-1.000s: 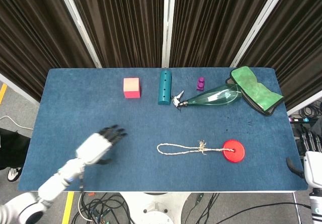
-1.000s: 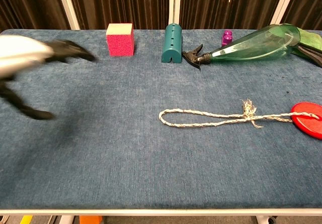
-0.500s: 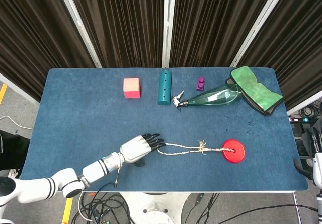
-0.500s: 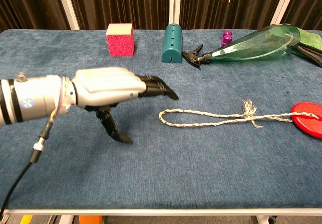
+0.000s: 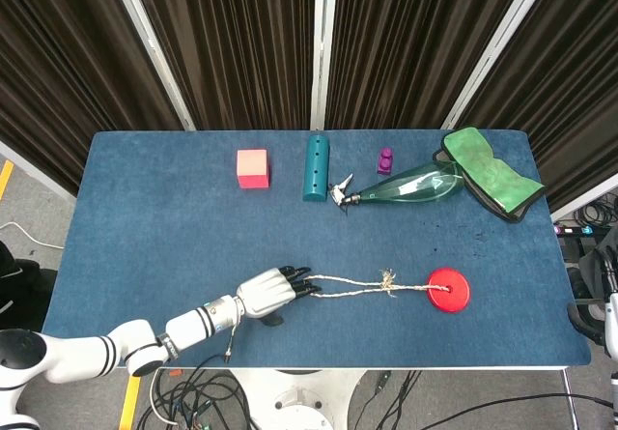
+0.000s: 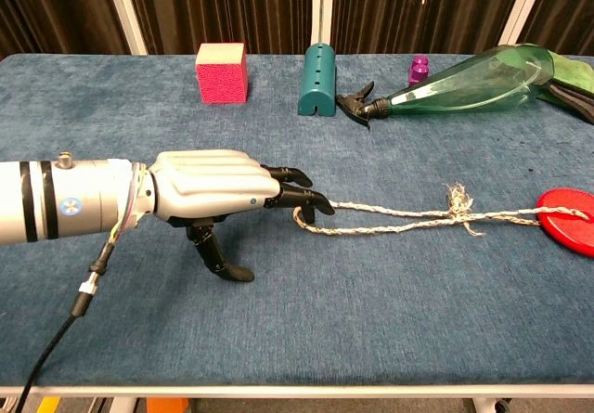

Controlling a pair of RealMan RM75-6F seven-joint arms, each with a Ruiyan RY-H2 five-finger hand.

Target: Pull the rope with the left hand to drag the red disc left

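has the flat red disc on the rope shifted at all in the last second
No. The flat red disc lies where it did, right of the rope's frayed knot.

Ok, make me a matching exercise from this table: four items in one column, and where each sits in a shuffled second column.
Items:
1. red disc
2. pink cube
3. left hand
4. green spray bottle

Places:
A. at the loop end of the rope
B. lying on its side at the far right
C. tied to the rope's right end
D. far side, left of the teal block

Pairs: 1-C, 2-D, 3-A, 4-B
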